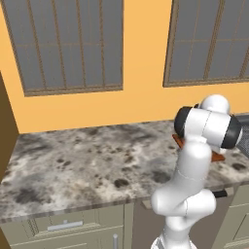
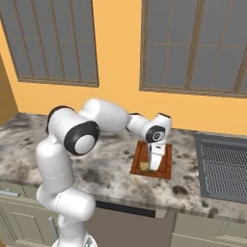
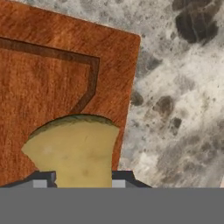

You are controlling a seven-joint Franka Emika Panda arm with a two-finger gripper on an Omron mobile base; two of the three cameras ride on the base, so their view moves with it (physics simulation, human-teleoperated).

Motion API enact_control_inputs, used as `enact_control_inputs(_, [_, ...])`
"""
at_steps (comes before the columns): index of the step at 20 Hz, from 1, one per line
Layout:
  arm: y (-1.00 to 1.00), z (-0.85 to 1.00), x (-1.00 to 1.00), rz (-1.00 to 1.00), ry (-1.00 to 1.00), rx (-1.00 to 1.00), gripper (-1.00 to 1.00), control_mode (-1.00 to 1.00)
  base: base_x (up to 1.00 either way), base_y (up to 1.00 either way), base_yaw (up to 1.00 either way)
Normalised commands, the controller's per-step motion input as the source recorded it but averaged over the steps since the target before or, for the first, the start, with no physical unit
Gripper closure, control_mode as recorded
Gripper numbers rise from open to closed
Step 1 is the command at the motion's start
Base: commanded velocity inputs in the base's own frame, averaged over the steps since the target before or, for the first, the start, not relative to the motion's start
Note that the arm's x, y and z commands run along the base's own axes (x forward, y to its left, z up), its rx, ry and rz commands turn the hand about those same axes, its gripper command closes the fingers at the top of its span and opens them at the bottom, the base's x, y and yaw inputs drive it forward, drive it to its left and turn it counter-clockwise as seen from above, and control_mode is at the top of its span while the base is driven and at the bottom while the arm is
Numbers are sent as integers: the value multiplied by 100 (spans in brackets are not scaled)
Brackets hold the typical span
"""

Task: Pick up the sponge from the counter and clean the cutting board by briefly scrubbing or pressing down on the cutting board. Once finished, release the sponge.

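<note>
The fingers (image 3: 82, 178) grip the sponge (image 3: 74, 151) between them, held partly apart, over the board (image 3: 52, 83) on the surface (image 3: 175, 87).

Counter (image 1: 87, 160) – what I see lying on it

I read mottled grey-brown granite over beige cabinets; the cutting board (image 2: 164, 166) lies flat on it about midway back – with a dark grated surface (image 2: 224, 166) just right of it.

I'm looking at a kitchen: a mottled granite counter (image 1: 87, 160) runs over beige cabinets (image 1: 63, 226) with metal handles, below an orange wall with two shuttered windows (image 2: 53, 41). A dark grated surface (image 2: 224, 166) at the right may be a stove, hard to tell.
</note>
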Motion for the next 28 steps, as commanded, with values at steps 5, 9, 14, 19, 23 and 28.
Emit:
enact_control_inputs(5, [28,-38,-64,-13,0,0,100,-100,0,0,0])
enact_control_inputs(9, [59,-23,-22,-9,-3,0,100,-100,0,0,0])
enact_control_inputs(14, [71,-12,-24,-5,-3,0,100,-100,0,0,0])
enact_control_inputs(19, [83,-14,-36,-4,-2,0,100,-100,0,0,0])
enact_control_inputs(23, [83,-1,-34,-3,-2,0,100,-100,0,0,0])
enact_control_inputs(28, [43,14,-4,-2,-3,0,100,-100,0,0,0])
